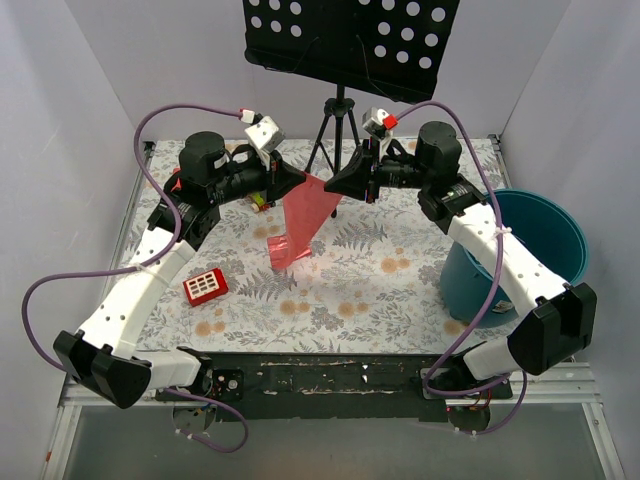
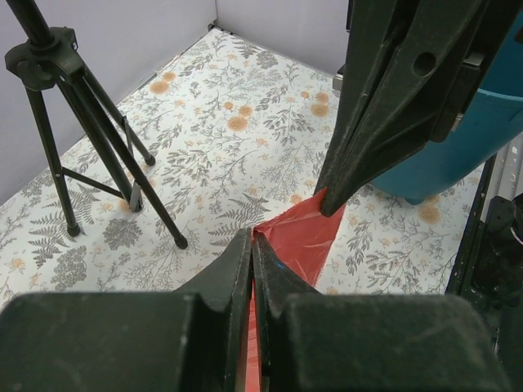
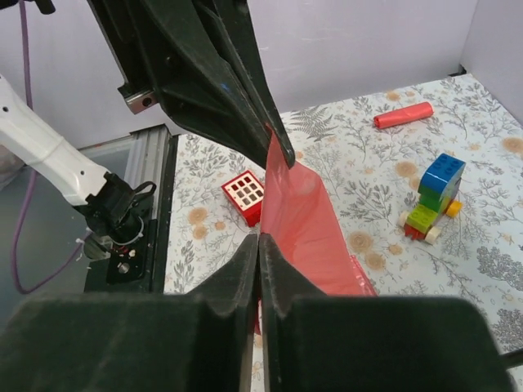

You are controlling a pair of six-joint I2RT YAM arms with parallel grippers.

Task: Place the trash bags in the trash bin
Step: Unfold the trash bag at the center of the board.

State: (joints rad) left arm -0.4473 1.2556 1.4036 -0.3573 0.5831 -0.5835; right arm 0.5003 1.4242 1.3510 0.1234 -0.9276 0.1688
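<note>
The red-pink trash bag (image 1: 303,222) hangs above the table's middle back, its lower end crumpled on the floral cloth. My left gripper (image 1: 301,179) is shut on the bag's upper left corner. My right gripper (image 1: 334,184) is shut on the upper right corner. The two grippers face each other, close together. In the left wrist view the bag (image 2: 301,237) stretches from my left gripper (image 2: 252,238) to the right gripper's tip. In the right wrist view the bag (image 3: 306,229) runs from my right gripper (image 3: 258,238) to the left one. The teal trash bin (image 1: 543,236) stands at the right, partly behind my right arm.
A black tripod (image 1: 338,125) with a perforated stand stands at the back centre, just behind the grippers. A small red block with white squares (image 1: 205,286) lies at the left front. A red cylinder (image 3: 403,115) and a toy of coloured bricks (image 3: 431,198) lie behind the left arm.
</note>
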